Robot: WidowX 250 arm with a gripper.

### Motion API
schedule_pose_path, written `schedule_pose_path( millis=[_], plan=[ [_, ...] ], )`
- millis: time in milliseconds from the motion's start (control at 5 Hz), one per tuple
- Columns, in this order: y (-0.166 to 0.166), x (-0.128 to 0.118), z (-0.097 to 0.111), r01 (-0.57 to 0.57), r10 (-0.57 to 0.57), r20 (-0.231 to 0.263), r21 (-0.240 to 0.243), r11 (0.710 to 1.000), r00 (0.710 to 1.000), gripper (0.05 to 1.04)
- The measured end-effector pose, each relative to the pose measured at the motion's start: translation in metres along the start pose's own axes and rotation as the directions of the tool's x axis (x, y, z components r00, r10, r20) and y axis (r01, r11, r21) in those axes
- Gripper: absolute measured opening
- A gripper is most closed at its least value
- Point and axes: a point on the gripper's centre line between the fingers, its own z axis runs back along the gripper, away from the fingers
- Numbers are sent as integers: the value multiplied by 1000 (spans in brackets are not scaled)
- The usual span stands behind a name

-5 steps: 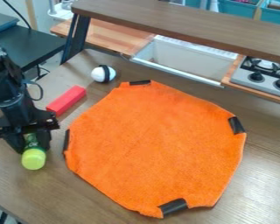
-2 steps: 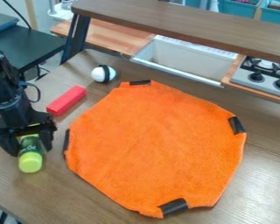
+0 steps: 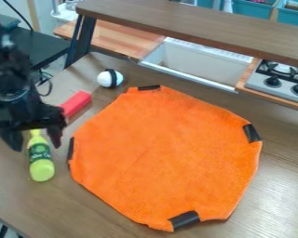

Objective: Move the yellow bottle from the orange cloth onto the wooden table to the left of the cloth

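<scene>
At the left of the camera view the black gripper (image 3: 36, 145) stands open over the upper end of a yellow-green bottle (image 3: 41, 160). The bottle lies on the table with its base towards the front, and its far end is partly hidden by the gripper. To the right lies an orange cloth (image 3: 164, 155), spread flat, with black pieces at its edges. A red block (image 3: 76, 103) rests just behind the gripper, partly covered by it. Farther back is a white ball with a black band (image 3: 110, 78).
A raised wooden shelf (image 3: 195, 28) on a dark leg crosses the back. Below it are a white sink (image 3: 198, 62) and a stove (image 3: 280, 81) at the right. A black side table (image 3: 49, 49) stands behind the arm.
The gripper has opened wider and risen off the bottle, now covering part of the red block. More of the bottle shows, and it lies slightly farther right.
</scene>
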Motion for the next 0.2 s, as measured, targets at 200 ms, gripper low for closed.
schedule_pose_path(
  millis=[200],
  plan=[
    [-10, 2, 15, 46, -50, 43, 84, 995, 998, 999]
  ],
)
